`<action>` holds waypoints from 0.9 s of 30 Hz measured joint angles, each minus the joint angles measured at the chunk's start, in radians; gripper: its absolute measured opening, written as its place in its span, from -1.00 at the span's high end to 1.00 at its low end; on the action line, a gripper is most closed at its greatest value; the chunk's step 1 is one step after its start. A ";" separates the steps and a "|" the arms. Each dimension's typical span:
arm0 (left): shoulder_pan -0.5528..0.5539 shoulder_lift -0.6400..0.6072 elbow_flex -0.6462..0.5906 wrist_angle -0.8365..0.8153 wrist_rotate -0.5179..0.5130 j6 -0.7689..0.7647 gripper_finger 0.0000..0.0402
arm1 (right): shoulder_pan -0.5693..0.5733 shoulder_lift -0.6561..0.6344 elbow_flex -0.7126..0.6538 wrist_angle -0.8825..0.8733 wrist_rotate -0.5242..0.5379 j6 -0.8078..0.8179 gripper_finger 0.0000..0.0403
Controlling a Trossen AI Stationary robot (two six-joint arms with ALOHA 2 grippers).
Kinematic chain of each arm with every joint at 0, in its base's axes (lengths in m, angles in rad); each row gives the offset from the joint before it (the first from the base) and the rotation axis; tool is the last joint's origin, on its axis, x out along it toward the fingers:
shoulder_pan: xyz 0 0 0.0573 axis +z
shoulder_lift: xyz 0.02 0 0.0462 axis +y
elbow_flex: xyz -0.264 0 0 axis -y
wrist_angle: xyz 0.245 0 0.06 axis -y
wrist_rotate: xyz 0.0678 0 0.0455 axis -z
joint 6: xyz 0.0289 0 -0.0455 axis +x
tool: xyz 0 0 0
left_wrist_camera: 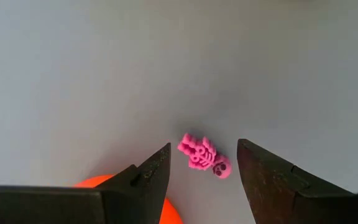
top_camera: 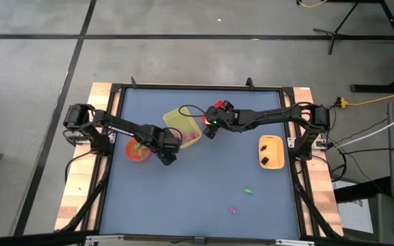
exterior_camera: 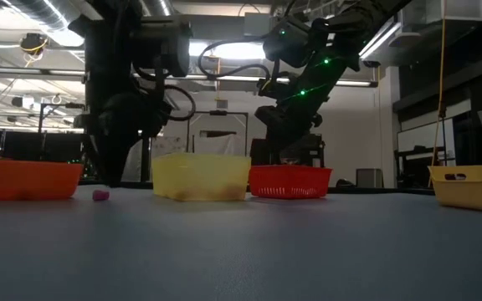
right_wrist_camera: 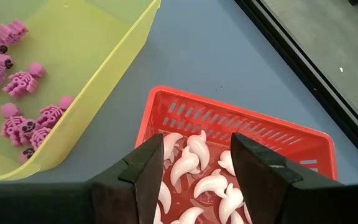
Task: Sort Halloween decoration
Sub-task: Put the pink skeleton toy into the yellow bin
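Though unseen overhead, pink skeleton (left_wrist_camera: pixel 204 157) between left gripper (left_wrist_camera: pixel 204 171) fingers.

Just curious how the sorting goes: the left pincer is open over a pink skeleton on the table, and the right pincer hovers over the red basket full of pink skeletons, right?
Not quite. In the right wrist view the red basket under the right pincer holds white pieces; the pink skeletons lie in the yellow bin. The left pincer is indeed open over a pink skeleton.

Pink skeleton trinket (left_wrist_camera: pixel 204 157) (black eye sockets) on grey-blue table (left_wrist_camera: pixel 73 74); pink trinkets (right_wrist_camera: pixel 23 93) in yellow bin (right_wrist_camera: pixel 114 62); white pieces (right_wrist_camera: pixel 194 171) in red basket (right_wrist_camera: pixel 241 121) beside yellow bin; orange bowl (top_camera: pixel 139 150).
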 joint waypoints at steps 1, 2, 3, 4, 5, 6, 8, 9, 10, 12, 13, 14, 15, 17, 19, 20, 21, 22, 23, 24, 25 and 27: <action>0.000 0.000 0.000 0.001 0.000 0.000 0.16 | 0.000 0.000 0.000 0.000 0.000 0.000 0.07; 0.000 0.000 0.000 0.001 0.000 0.000 0.16 | 0.000 0.000 0.000 0.000 0.000 0.000 0.08; 0.000 0.000 0.000 0.001 0.000 0.000 0.16 | 0.000 0.000 0.000 0.000 0.000 0.000 0.08; 0.000 0.000 0.000 0.001 0.001 0.000 0.16 | 0.000 0.000 0.000 0.000 0.000 0.000 0.08; 0.000 0.000 -0.001 0.001 0.000 0.000 0.16 | 0.000 0.000 0.000 0.000 0.000 0.000 0.07; 0.000 0.000 -0.001 0.001 0.000 0.000 0.16 | 0.000 0.000 0.000 0.000 0.000 0.000 0.07; 0.000 0.000 -0.001 0.001 0.000 0.000 0.16 | 0.000 0.000 0.000 0.000 0.000 0.000 0.08; 0.000 0.000 -0.001 0.002 0.000 0.001 0.16 | 0.000 0.000 0.000 0.000 0.000 0.000 0.08; 0.000 0.000 -0.001 0.002 0.000 0.008 0.16 | 0.000 0.000 0.000 0.000 0.000 0.000 0.08; 0.000 0.005 -0.001 0.001 -0.006 0.014 0.16 | 0.000 0.000 0.000 0.000 0.000 0.000 0.07; 0.000 0.005 -0.001 0.001 -0.007 0.015 0.16 | 0.000 0.000 0.000 0.000 0.000 0.000 0.07; 0.000 0.005 -0.001 0.001 -0.007 0.016 0.16 | 0.000 0.000 0.000 0.000 0.000 0.000 0.08; 0.000 0.005 -0.001 0.002 -0.007 0.016 0.16 | 0.000 0.000 0.000 0.000 0.000 0.000 0.08; 0.000 0.005 -0.001 0.001 -0.007 0.017 0.16 | 0.000 0.000 0.000 0.000 0.000 0.000 0.07; 0.000 0.005 -0.001 0.001 -0.006 0.017 0.16 | 0.000 0.000 0.000 0.000 0.000 0.000 0.07; 0.000 0.005 -0.002 0.001 -0.003 0.017 0.16 | 0.000 0.000 0.000 0.000 0.000 0.000 0.08; 0.000 0.005 -0.006 0.009 0.000 0.017 0.16 | 0.000 0.000 0.000 0.000 0.000 0.000 0.08; 0.000 0.005 -0.016 0.018 0.004 0.017 0.16 | 0.000 0.000 0.000 0.000 0.000 0.000 0.08; 0.000 0.005 -0.028 0.027 0.011 0.017 0.16 | 0.000 0.000 0.000 0.000 0.000 0.000 0.07; 0.000 0.005 -0.040 0.032 0.019 0.017 0.16 | 0.000 0.000 0.000 0.000 0.000 0.000 0.07; 0.000 0.005 -0.051 0.035 0.027 0.017 0.16 | 0.000 0.000 0.000 -0.001 0.000 0.000 0.08; 0.000 0.005 -0.069 0.037 0.033 0.016 0.16 | 0.000 0.000 0.000 0.000 0.000 0.000 0.08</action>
